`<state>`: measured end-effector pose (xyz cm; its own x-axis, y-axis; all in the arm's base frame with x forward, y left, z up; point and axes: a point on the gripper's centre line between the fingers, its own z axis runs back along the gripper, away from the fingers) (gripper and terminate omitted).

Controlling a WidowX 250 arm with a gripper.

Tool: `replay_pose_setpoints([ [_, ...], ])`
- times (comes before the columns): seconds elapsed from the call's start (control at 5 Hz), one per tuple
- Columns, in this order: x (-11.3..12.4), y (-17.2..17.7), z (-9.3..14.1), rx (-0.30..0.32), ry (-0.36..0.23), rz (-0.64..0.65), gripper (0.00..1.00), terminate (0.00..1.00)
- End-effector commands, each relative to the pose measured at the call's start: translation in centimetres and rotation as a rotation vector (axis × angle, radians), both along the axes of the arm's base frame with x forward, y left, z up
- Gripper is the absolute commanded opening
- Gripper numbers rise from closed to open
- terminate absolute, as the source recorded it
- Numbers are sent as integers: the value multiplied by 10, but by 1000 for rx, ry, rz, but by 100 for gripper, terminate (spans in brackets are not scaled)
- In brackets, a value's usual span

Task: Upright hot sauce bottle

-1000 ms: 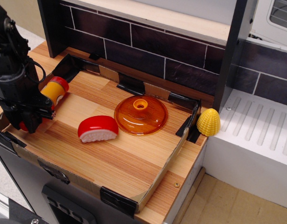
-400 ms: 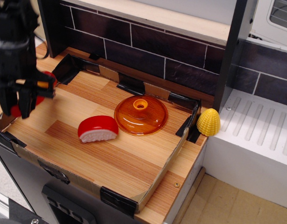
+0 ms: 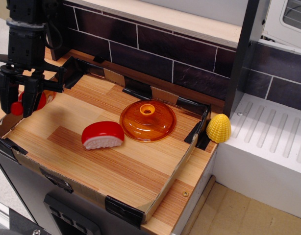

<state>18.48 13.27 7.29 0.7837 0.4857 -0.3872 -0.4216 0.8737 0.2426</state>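
The hot sauce bottle (image 3: 41,100) is small and red. It shows only in parts behind the black gripper (image 3: 15,110) at the far left, above the left edge of the wooden tray (image 3: 116,169). A red rounded end shows between the two fingers, and more red body shows to the right of the right finger (image 3: 29,100). The label is partly hidden. The gripper points down and is shut on the bottle, which seems lifted off the wood.
A red-and-white half-round toy food (image 3: 102,134) lies mid-tray, with an orange see-through lid (image 3: 147,120) behind it. A yellow corn toy (image 3: 218,128) sits past the tray's right corner. A dark tiled wall (image 3: 155,46) stands behind and a white ribbed drainer (image 3: 273,142) is at the right.
The gripper has risen with the bottle. The bottle's yellow label, seen lying on the wood a second ago, is now partly hidden behind the gripper.
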Motion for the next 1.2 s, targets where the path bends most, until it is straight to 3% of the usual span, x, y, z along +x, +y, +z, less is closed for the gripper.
replay_pose_setpoints([
  [0.0,13,1,7,-83,238,106,0,0],
  [0.2,15,-1,10,-143,343,137,0,0],
  [0.4,21,0,14,-170,370,155,0,0],
  [1.0,5,-14,15,-424,589,216,0,0],
])
